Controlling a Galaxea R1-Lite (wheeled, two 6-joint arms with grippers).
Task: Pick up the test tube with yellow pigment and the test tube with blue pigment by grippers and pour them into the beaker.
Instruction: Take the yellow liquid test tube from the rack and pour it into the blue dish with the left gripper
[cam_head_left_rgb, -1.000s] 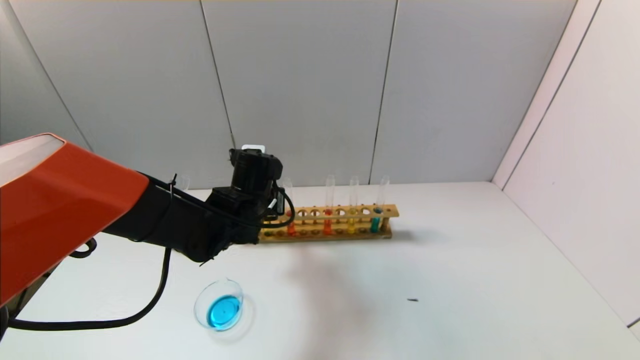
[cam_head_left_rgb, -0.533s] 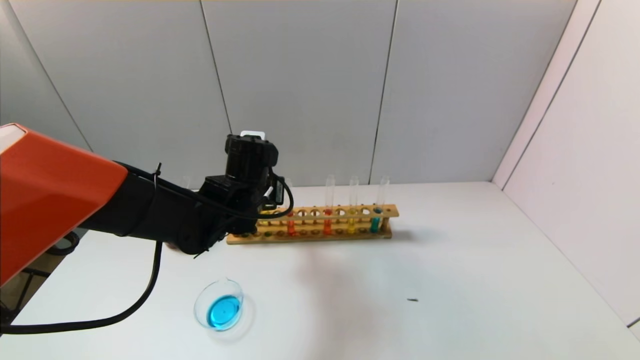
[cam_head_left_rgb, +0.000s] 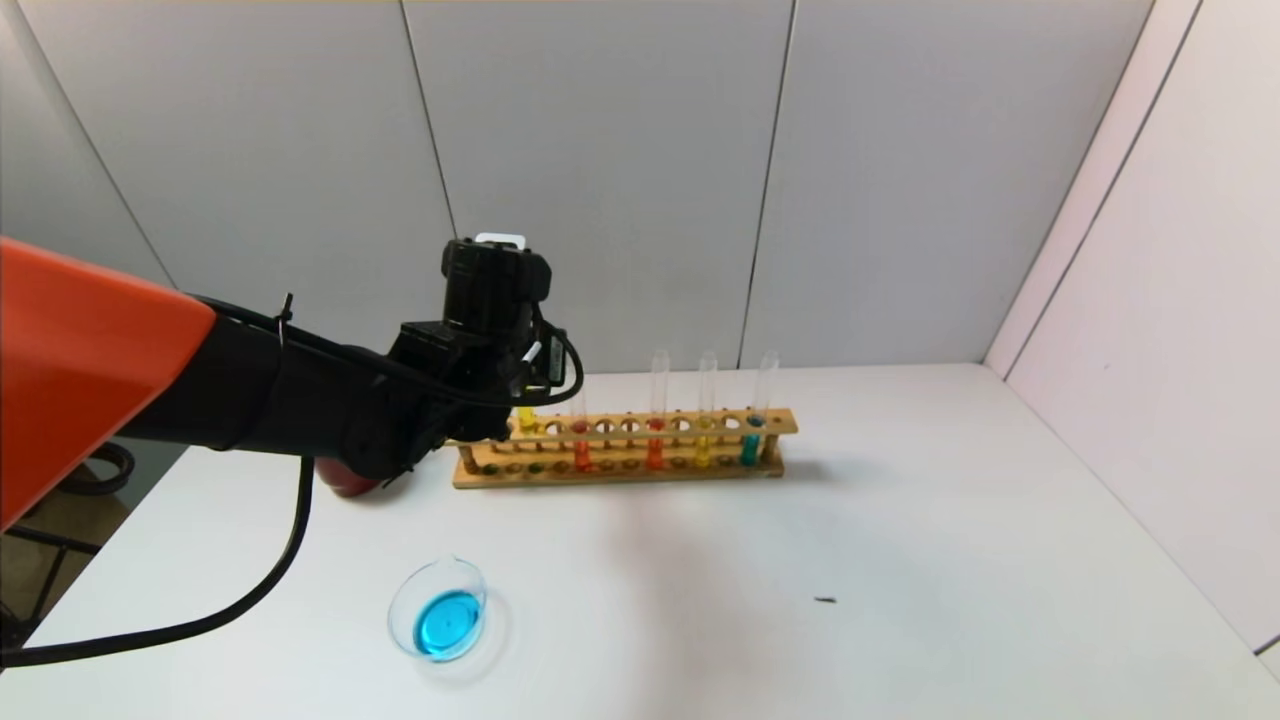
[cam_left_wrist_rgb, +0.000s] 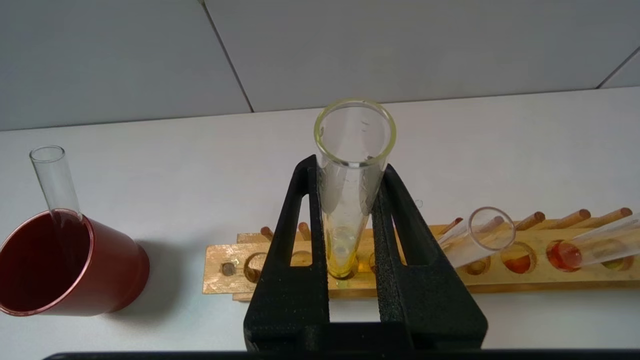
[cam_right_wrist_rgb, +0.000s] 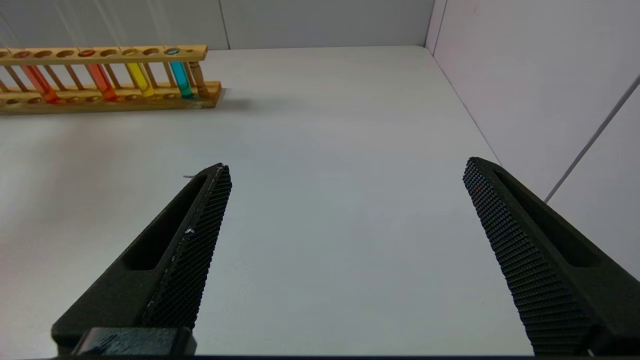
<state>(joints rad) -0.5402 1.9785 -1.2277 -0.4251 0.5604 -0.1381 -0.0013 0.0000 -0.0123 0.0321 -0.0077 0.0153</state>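
Note:
My left gripper is shut on the test tube with yellow pigment and holds it upright over the left end of the wooden rack. The tube's yellow bottom is level with the rack's top bar. The test tube with blue pigment stands at the rack's right end. The beaker sits on the table nearer me, with blue liquid in it. My right gripper is open and empty over bare table, out of the head view.
The rack also holds two orange-red tubes and another yellow tube. A dark red cup with an empty tube in it stands left of the rack. A small dark speck lies on the white table.
My left gripper has risen with the yellow tube. The rack's left end and part of the red cup have come into view. The beaker has not moved.

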